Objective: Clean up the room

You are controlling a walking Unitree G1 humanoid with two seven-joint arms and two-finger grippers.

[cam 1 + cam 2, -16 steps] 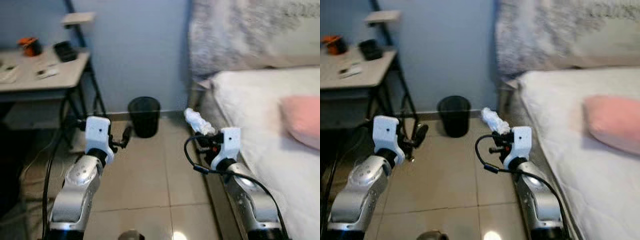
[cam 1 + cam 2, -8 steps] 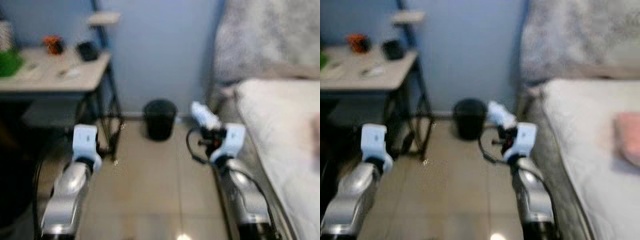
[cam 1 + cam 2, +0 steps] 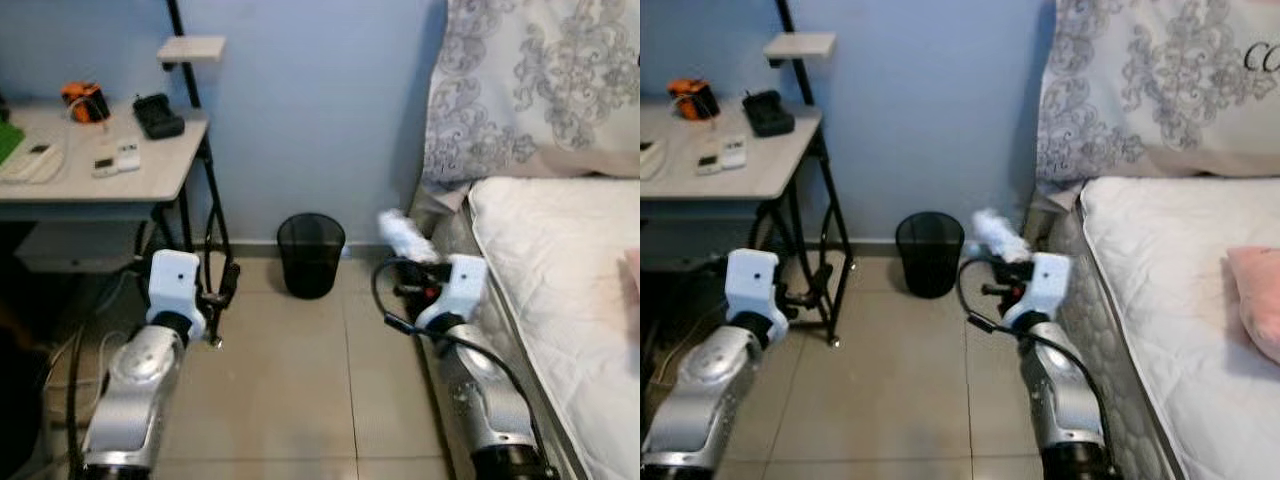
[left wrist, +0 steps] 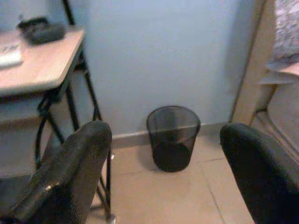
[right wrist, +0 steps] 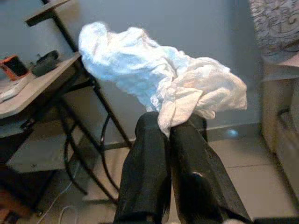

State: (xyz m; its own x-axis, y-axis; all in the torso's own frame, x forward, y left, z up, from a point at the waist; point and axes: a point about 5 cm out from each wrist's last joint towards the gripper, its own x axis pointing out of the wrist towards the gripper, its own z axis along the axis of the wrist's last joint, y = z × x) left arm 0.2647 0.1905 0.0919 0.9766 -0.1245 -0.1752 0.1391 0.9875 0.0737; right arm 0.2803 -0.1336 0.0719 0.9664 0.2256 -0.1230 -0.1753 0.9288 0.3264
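Note:
A crumpled white tissue (image 5: 159, 79) is pinched in my right gripper (image 5: 169, 123), whose black fingers are shut on it; in the head views the tissue (image 3: 404, 236) is held up beside the bed's corner, right of the bin. A black mesh wastebasket (image 3: 311, 255) stands on the tiled floor against the blue wall, ahead and between my arms. My left gripper (image 4: 163, 154) is open and holds nothing; its wrist view looks straight at the wastebasket (image 4: 173, 137). The left arm (image 3: 160, 340) is raised near the desk's legs.
A desk (image 3: 140, 175) with black metal legs stands at the left, carrying a remote, a black case and an orange object. The bed (image 3: 560, 260) with a white mattress and patterned pillow runs along the right. Cables lie on the floor under the desk. Tiled floor lies between.
The camera has shifted and the blur has cleared; the wastebasket now sits between my arms. My right gripper still holds the tissue, and the left gripper stays open.

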